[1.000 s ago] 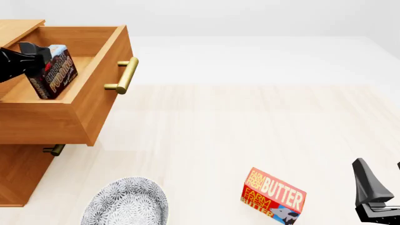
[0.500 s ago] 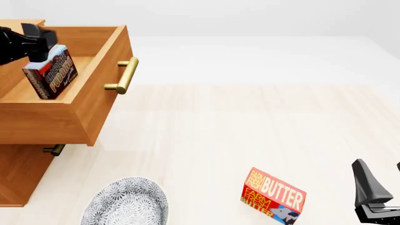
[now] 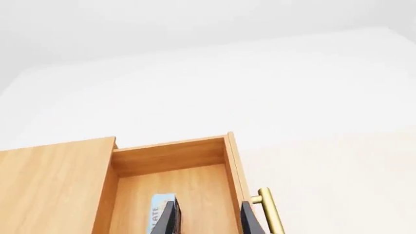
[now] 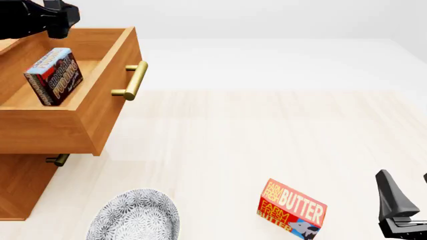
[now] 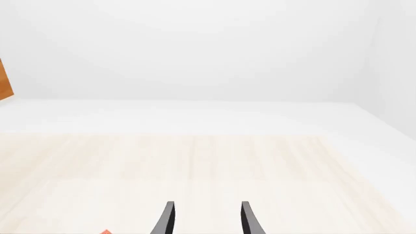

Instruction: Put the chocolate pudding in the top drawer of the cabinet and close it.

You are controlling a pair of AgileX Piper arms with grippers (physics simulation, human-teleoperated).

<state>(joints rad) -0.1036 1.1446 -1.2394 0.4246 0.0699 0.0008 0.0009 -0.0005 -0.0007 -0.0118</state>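
Chocolate pudding (image 4: 55,76) leans tilted inside the open top drawer (image 4: 100,107); the left gripper (image 3: 206,219) hovers above it, fingers parted and empty.

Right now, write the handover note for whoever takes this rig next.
Left end effector: open, empty, above the open top drawer.
Right end effector: open, empty, parked low at the table's near right.
Chocolate pudding: inside the top drawer, leaning on its edge, free of both arms.
Cabinet: top drawer pulled fully out, brass handle clear.
Done: pudding placed and released.
Left: push the top drawer shut.
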